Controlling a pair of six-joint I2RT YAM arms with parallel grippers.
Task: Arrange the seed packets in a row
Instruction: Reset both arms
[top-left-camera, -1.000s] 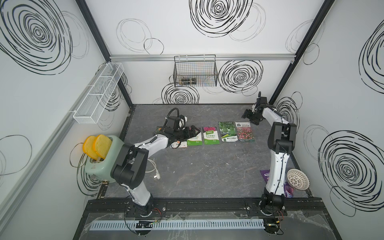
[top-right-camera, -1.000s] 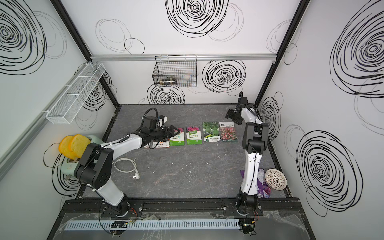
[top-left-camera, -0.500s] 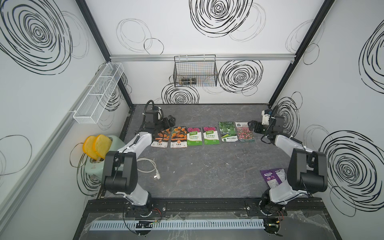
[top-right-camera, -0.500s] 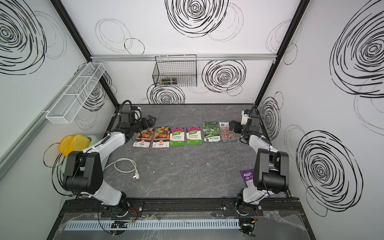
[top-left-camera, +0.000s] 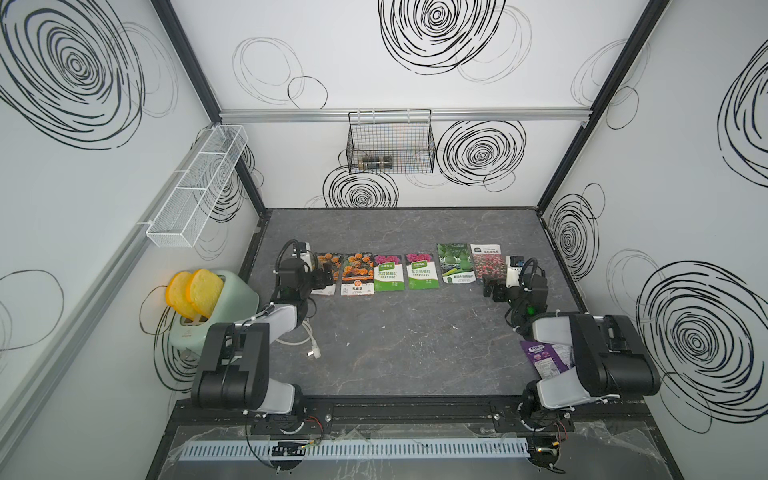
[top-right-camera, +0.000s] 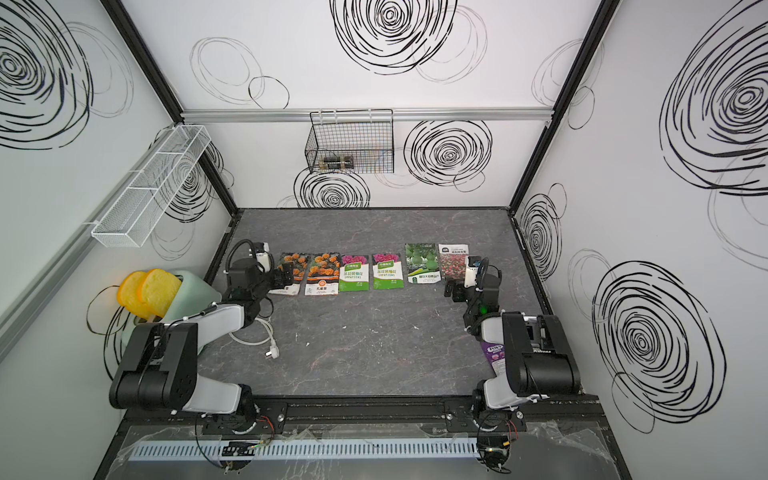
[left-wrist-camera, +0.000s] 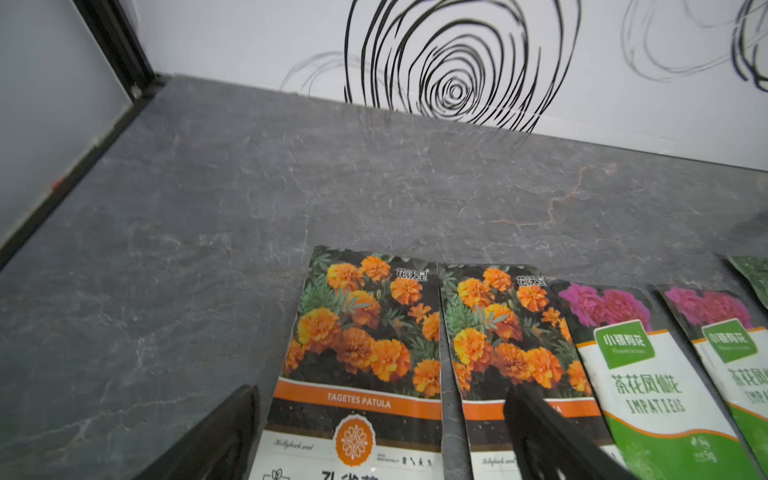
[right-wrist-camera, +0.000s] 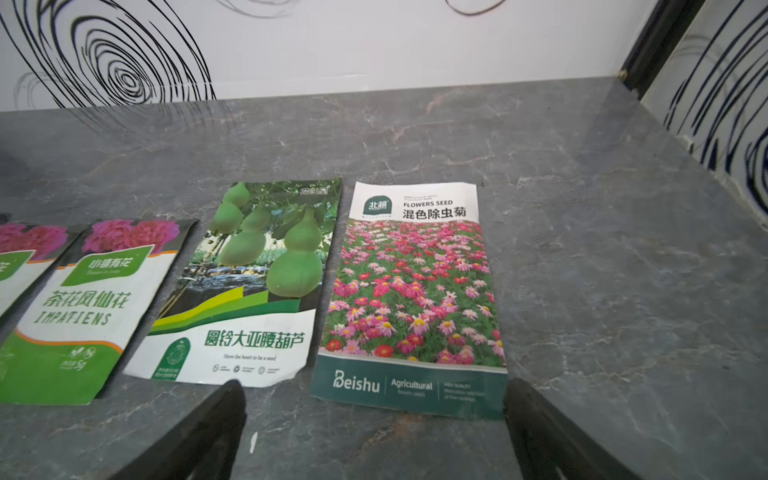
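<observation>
Several seed packets lie flat in a row across the grey table in both top views. From the left: two orange-flower packets (top-left-camera: 328, 262) (top-left-camera: 357, 274), two green-white packets with pink flowers (top-left-camera: 389, 272) (top-left-camera: 422, 271), a green-fruit packet (top-left-camera: 456, 264) and a red-pink flower-field packet (top-left-camera: 486, 262). My left gripper (top-left-camera: 326, 277) (left-wrist-camera: 381, 390) hangs open over the near end of the leftmost orange packet (left-wrist-camera: 365, 332), holding nothing. My right gripper (top-left-camera: 492, 288) (right-wrist-camera: 373, 384) stands open just in front of the flower-field packet (right-wrist-camera: 415, 291), empty.
A green toaster (top-left-camera: 232, 299) with yellow bread slices stands at the left edge, with a white cable and plug (top-left-camera: 309, 345) beside it. A purple snack pouch (top-left-camera: 544, 357) lies under the right arm. A black wire basket (top-left-camera: 390, 145) and a white wire shelf (top-left-camera: 195, 187) hang on the walls.
Both arms have folded back toward the front. The left gripper came off the orange packets, swung left and settled at their near end. The right arm drew back from a stretch toward the back of the table to low beside the flower-field packet.
</observation>
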